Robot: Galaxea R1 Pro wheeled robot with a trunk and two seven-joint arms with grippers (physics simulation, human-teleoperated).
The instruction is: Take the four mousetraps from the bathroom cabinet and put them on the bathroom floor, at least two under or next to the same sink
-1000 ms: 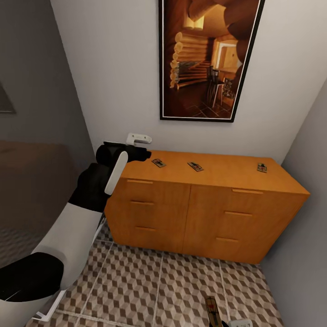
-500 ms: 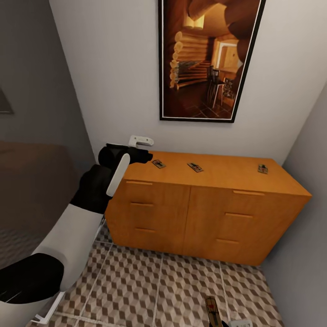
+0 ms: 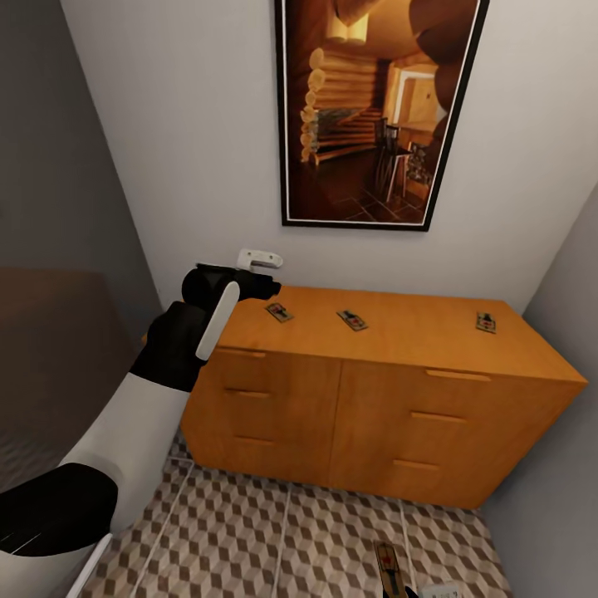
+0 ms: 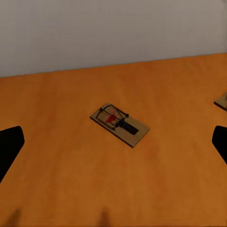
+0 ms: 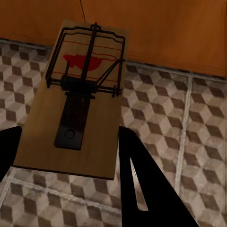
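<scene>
Wall: white, bearing a dark-framed picture of a log interior.

Floor: tiles in a brown, beige and white cube pattern.

Cabinet: orange-brown, drawer fronts with bar handles, standing against the wall.

Left claw: raised over the cabinet's left end, released, its dark fingertips spread wide, touching nothing.

Right claw: above the floor, clenched on a mousetrap.

Three more mousetraps on the cabinet top: left one just beside the left claw, middle one, right one well apart.
</scene>
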